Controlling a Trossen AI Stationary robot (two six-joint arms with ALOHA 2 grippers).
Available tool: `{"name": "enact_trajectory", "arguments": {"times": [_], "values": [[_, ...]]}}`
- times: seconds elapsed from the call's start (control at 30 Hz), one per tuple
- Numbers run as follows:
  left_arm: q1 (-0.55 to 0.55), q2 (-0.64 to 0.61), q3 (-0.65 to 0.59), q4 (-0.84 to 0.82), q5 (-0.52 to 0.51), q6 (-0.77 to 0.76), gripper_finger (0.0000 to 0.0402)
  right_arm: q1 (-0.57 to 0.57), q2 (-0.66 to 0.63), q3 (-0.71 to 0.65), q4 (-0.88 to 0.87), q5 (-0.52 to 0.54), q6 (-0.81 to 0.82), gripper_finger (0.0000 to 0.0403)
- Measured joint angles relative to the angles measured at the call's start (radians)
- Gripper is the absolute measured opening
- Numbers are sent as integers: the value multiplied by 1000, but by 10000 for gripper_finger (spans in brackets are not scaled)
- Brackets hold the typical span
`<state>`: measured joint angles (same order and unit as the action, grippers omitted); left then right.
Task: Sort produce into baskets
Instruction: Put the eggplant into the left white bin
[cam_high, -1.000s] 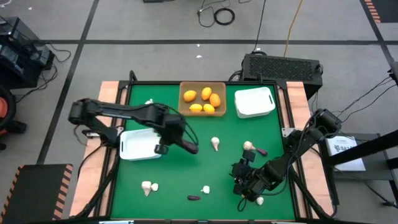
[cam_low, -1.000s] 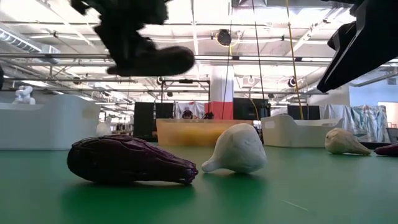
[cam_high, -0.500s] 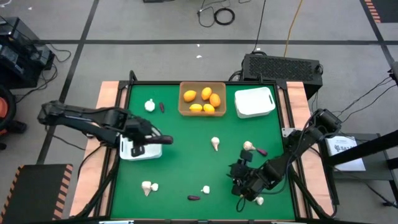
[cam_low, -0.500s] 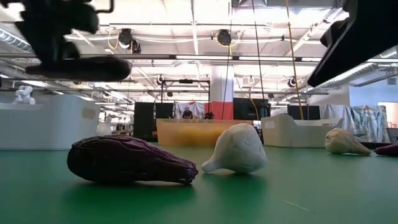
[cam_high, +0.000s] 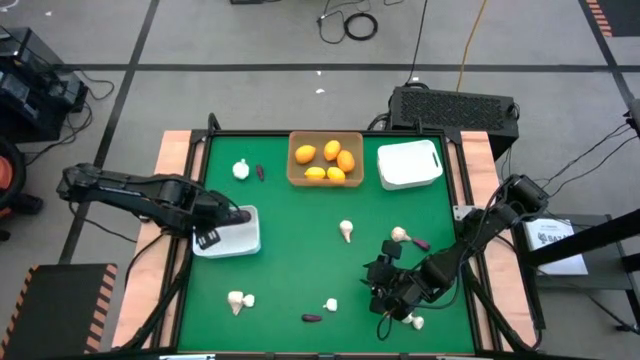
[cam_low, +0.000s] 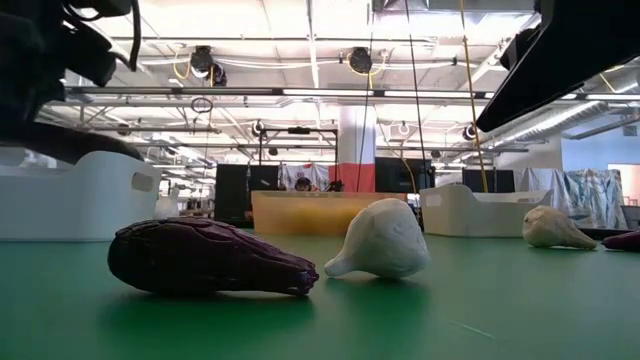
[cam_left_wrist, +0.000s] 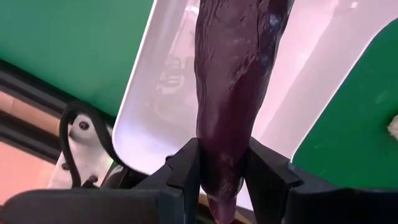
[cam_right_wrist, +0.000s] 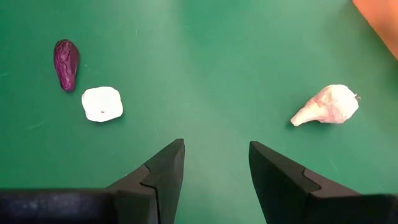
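My left gripper (cam_high: 215, 232) hangs over the near white basket (cam_high: 240, 240) at the table's left, shut on a dark purple piece (cam_left_wrist: 233, 93). In the low view this piece (cam_low: 60, 140) shows dark, just behind the basket's rim (cam_low: 75, 190). My right gripper (cam_right_wrist: 214, 168) stands open above the green mat at the near right (cam_high: 385, 288), touching nothing. A garlic bulb (cam_right_wrist: 326, 104), a second bulb (cam_right_wrist: 102, 104) and a purple piece (cam_right_wrist: 66, 63) lie ahead of it. The tan basket (cam_high: 297, 178) holds several orange and yellow fruits. My left gripper pinches the purple piece near one end (cam_left_wrist: 221, 180) between its two fingers (cam_left_wrist: 186, 171), which lie across it and point down. The rest of the piece sticks out past the fingers over the white basket's floor (cam_left_wrist: 168, 81). The piece is lifted clear.
A second white basket (cam_high: 410, 165) stands at the far right. Loose on the mat lie garlic bulbs (cam_high: 241, 169), (cam_high: 346, 231), (cam_high: 399, 235), (cam_high: 238, 299), (cam_high: 330, 304) and purple pieces (cam_high: 260, 172), (cam_high: 421, 243), (cam_high: 311, 318). Wooden rails edge the table's left and right.
My left gripper has carried the purple piece from the table's middle toward the left edge and a little down, rolling its wrist on the way. It now hangs over the near white basket. The right gripper has kept still.
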<state>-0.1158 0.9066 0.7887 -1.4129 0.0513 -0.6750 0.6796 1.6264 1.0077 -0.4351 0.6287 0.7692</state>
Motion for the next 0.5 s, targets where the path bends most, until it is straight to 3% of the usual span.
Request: {"name": "enact_trajectory", "arguments": {"times": [0.33, 0.5], "values": [[0, 4, 0, 63, 0, 0, 111, 0, 0, 0, 0, -1, -4, 171], [0, 4, 0, 64, 0, -1, 134, 0, 0, 0, 2, -1, -5, 171]]}}
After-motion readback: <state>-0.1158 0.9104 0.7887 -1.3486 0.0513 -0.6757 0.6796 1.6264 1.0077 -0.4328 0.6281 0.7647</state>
